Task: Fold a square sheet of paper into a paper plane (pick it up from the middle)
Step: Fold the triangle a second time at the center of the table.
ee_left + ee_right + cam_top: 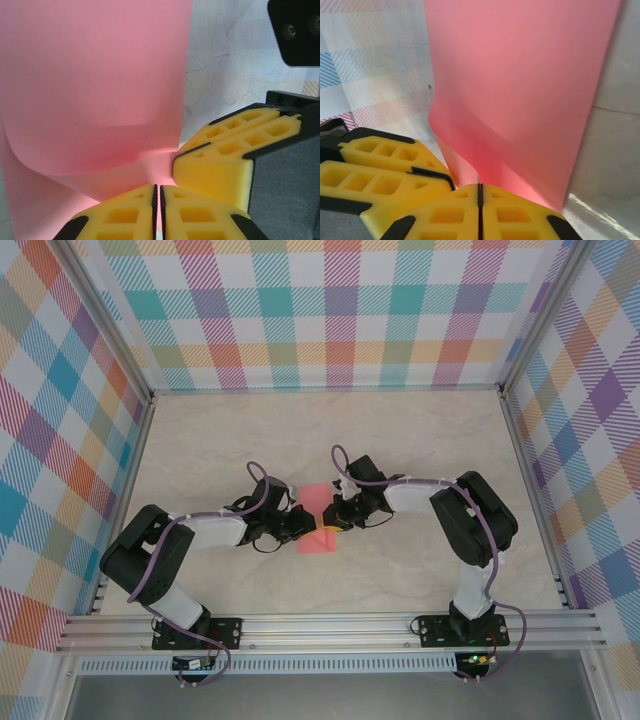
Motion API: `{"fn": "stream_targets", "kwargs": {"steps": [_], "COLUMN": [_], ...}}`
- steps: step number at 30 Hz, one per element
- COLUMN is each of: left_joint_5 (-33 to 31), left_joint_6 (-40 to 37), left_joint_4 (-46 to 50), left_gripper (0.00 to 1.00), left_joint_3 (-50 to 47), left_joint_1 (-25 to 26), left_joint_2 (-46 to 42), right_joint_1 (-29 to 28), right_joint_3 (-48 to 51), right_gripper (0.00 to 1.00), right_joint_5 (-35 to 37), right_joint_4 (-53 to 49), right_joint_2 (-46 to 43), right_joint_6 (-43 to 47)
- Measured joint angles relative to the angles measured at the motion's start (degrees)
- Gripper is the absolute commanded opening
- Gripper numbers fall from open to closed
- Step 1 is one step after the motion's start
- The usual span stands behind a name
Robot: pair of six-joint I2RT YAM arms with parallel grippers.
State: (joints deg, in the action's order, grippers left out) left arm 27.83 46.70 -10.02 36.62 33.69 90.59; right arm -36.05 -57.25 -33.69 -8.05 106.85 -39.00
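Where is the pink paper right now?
In the top view, the pink paper is in the middle of the table, where the left hand and the right hand both pinch it, side by side.

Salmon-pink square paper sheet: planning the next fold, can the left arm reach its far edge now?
Probably not: the left gripper is shut on the salmon-pink square paper sheet, the right gripper pinching beside it; it must let go first.

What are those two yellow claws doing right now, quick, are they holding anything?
Left gripper: closed, pinching the pink paper.
Right gripper: closed, pinching the same pink paper.
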Motion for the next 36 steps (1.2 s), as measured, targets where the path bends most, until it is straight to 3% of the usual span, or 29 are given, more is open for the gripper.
{"fn": "stream_targets", "kwargs": {"steps": [15,36], "left_joint_5": [1.3,2.8], "left_joint_6": [0.0,0.0], "left_joint_4": [-0.7,-1.1], "left_gripper": [0.14,0.14], "left_joint_3": [1.5,2.6], "left_joint_1": [0.0,0.0], "left_joint_2": [-0.3,2.7], "right_joint_1": [0.0,0.0], "right_joint_3": [-1.3,-4.6], "right_gripper": [0.06,0.07], "right_joint_5": [8.2,9.5], "right_joint_4": [-5.1,-7.4], "right_joint_2": [0.0,1.5], "right_joint_6": [2.4,4.0]}}
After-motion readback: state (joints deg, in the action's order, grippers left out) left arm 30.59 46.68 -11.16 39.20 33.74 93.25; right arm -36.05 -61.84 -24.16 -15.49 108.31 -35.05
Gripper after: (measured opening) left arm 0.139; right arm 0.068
